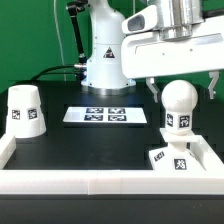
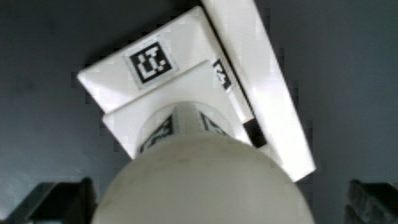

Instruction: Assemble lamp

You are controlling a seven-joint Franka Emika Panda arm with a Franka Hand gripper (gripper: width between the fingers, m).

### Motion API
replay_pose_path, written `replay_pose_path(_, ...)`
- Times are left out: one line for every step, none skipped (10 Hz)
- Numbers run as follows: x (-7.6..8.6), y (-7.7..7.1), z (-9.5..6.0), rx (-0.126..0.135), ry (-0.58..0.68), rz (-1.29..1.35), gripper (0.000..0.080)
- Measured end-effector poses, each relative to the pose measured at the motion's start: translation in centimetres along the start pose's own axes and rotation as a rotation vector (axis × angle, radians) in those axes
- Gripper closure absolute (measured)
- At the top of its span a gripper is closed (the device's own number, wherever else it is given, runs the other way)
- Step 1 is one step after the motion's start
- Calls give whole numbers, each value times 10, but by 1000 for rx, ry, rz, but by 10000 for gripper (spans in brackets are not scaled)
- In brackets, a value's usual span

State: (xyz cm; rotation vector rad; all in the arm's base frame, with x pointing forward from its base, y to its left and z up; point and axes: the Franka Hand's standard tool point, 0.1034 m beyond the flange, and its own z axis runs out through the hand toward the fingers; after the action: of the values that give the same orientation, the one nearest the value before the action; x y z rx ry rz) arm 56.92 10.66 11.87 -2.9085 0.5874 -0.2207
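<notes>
The lamp bulb (image 1: 178, 100), round on a tagged stem, stands upright on the flat square base (image 1: 172, 158) at the exterior view's right, by the front rail. My gripper (image 1: 181, 86) hangs just above the bulb, open, a finger to each side of the bulb's top, with a gap to it. In the wrist view the bulb (image 2: 196, 175) fills the middle and the base (image 2: 178, 62) lies beyond it. The dark fingers (image 2: 54, 205) show at both edges, clear of the bulb. The tapered shade (image 1: 25, 109) stands alone at the exterior view's left.
The marker board (image 1: 107, 115) lies flat in the middle of the black table. A white rail (image 1: 90, 184) runs along the front and up both sides. The robot's base (image 1: 105, 55) stands at the back with cables beside it.
</notes>
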Motion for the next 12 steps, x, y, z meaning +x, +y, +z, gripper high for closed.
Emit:
replay_pose_path(-1,-1,0,-2,-1,-40,101)
replay_pose_path(-1,-1,0,-2,0,-134,101)
replay_pose_path(0,0,0,-2,0,-210,101)
replay_pose_path(0,0,0,-2,0,-276,101)
replay_pose_path(0,0,0,-3,0,-345,101)
replay_pose_path(1,0,0,-5,5,-431,101)
replay_pose_path(3,-1,-1,-24,36,-660,101)
replay_pose_path(2,-4,-1,-36,47,-761,101)
replay_pose_path(4,-5,-1,-48,47,-914,101)
replay_pose_path(5,-6,-2,-58,47,-1042,101)
replay_pose_path(5,-7,0,-64,33,-1125,101)
replay_pose_path(6,-8,1,-74,10,-1229,101)
